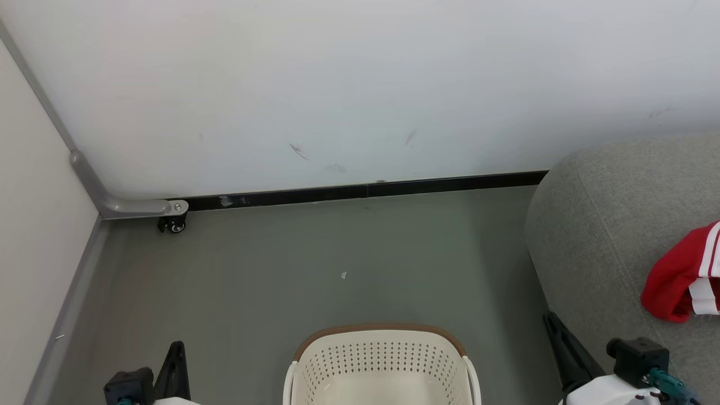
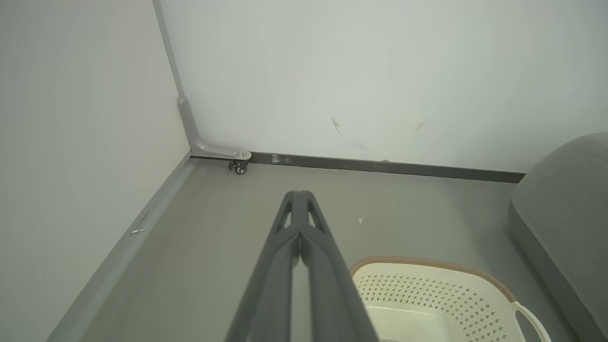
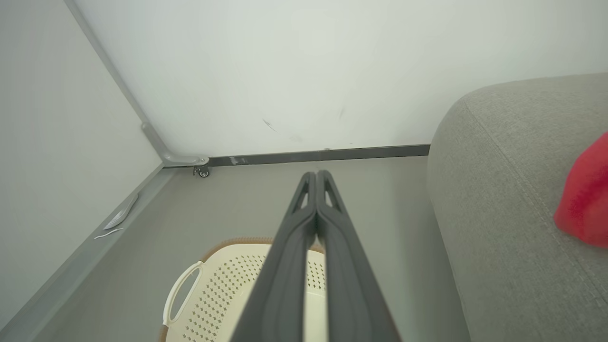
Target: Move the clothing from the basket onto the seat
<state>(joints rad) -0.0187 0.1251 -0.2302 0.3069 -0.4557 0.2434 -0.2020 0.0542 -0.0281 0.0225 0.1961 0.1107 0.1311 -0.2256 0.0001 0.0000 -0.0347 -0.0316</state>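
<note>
While the clothing (image 1: 675, 281) lies on the seat (image 1: 596, 225), back from its edge nearest the basket (image 1: 382, 332), the basket's near half is out of sight, so a garment remaining there could be missed. Left jaws and right jaws: closed, empty, flanking the basket on the floor (image 1: 281, 270). Reaching in unopened would likely only shove cloth or knock the perforated wall.

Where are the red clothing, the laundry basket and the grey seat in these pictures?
the clothing (image 1: 672, 281), head view, on its red fabric.
the basket (image 1: 379, 327), head view, on its far brown rim.
the seat (image 1: 596, 225), head view, on bare grey upholstery.
</note>
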